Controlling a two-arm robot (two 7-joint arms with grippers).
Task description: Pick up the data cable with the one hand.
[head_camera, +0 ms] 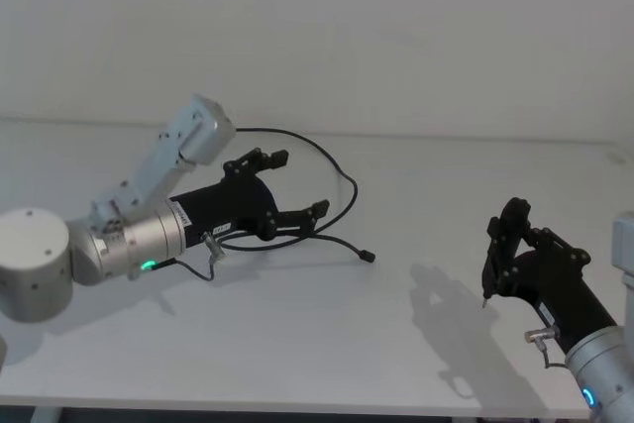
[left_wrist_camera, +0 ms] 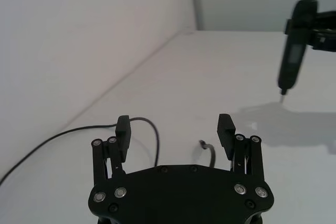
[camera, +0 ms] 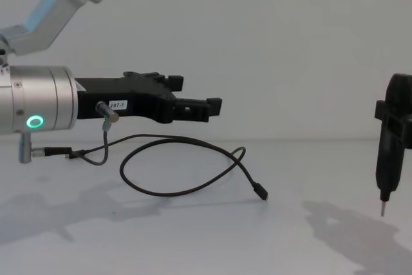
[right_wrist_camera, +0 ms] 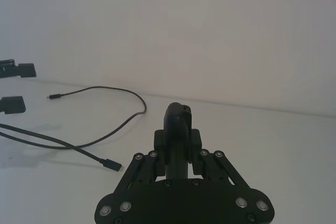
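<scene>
My left pincer [head_camera: 299,183] hangs over the left half of the desk [head_camera: 396,364], and its jaws are spread wide with nothing between them. From the chest view it sits level in the air, well above the desk top, with the green ring light [camera: 34,121] glowing on the silver cylinder behind it. The data cable [head_camera: 353,185] lies flat on the desk right below. It comes out from behind my left arm near the far edge and swings in a broad curve toward the desk's middle. Then it doubles back under my fingers [left_wrist_camera: 123,129] and runs out again to a small black plug [camera: 260,192], which rests on the desk about midway across. From the left wrist view, one strand curves in beside one fingertip and another bit shows near the opposite fingertip. The open gap of the pincer [left_wrist_camera: 174,127] is above them, not touching. There is clear air between pincer and cable in the chest view too. A short grey wire [camera: 106,130] dangles from my left wrist, apart from the black cord.

Over by the near right corner, my right pincer [head_camera: 510,245] is clamped on a slim dark tool [camera: 393,140]. The tool is held upright with its thin metal tip pointing down, just off the desk and well apart from the cable.
</scene>
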